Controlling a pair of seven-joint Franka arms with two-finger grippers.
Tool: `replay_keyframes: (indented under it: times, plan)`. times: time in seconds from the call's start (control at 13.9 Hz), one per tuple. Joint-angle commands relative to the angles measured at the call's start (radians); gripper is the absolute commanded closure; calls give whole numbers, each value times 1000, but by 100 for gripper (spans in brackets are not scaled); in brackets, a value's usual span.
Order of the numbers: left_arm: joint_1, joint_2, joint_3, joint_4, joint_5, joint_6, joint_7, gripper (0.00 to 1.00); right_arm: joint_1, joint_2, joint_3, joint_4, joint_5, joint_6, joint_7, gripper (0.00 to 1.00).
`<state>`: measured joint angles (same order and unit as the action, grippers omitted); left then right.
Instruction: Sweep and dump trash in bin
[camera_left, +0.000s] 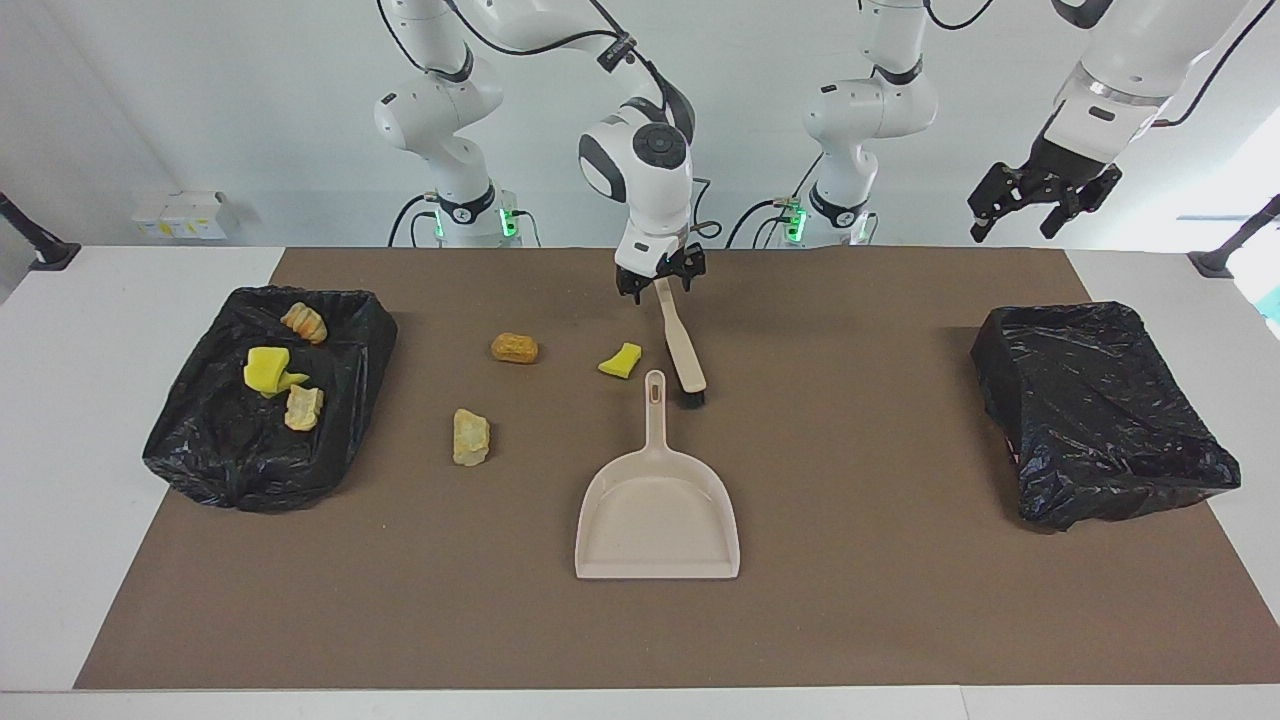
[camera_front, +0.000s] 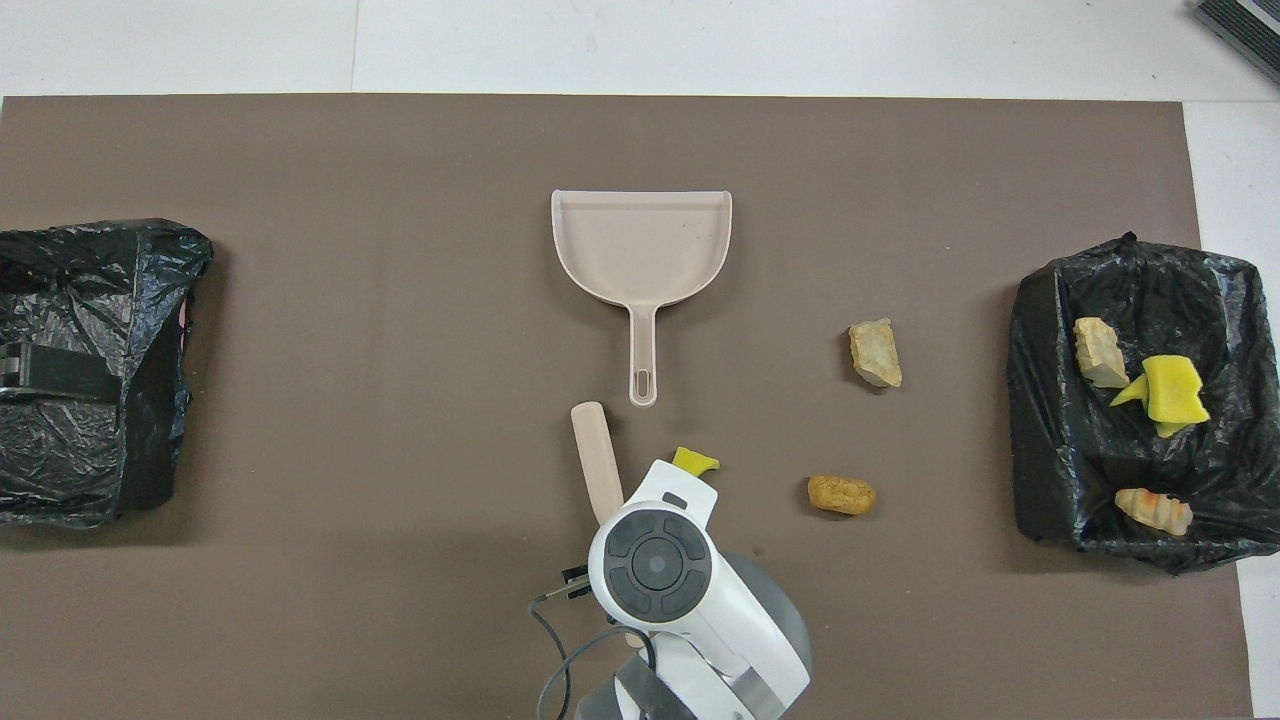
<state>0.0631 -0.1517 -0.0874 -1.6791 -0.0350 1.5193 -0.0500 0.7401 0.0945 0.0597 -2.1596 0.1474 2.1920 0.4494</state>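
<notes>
A beige dustpan (camera_left: 657, 520) (camera_front: 640, 245) lies mid-mat, with nothing in it. A beige brush (camera_left: 682, 355) (camera_front: 597, 460) lies beside its handle, on the side nearer the robots. My right gripper (camera_left: 659, 283) is open, low over the brush handle's end with a finger on each side; in the overhead view its wrist covers it. Loose trash lies on the mat: a yellow scrap (camera_left: 621, 360) (camera_front: 694, 461), an orange lump (camera_left: 514, 348) (camera_front: 841, 494) and a tan lump (camera_left: 471, 437) (camera_front: 875, 352). My left gripper (camera_left: 1012, 230) waits open, raised at the left arm's end.
A black-lined bin (camera_left: 200, 470) (camera_front: 1040, 430) at the right arm's end holds a yellow scrap (camera_left: 268, 370) and two tan lumps. A second black-lined bin (camera_left: 1100, 400) (camera_front: 90, 300) sits at the left arm's end. A brown mat (camera_left: 880, 600) covers the table.
</notes>
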Motion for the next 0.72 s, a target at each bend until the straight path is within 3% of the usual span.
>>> replay_keyframes:
  times: [0.0,0.22,0.5,0.65]
  plan:
    - [11,4,-8,15,15,-19,-1,0,-1,-1,-1,-23,20,26,-18,20]
    - [11,4,-8,15,15,-19,-1,0,12,1,-1,-23,20,28,-25,35]
    - [11,1,-8,13,15,-37,-2,0,30,2,-1,-23,20,26,-23,46]
    - [6,7,-8,19,17,-18,-2,0,31,2,0,-23,21,25,-40,58]
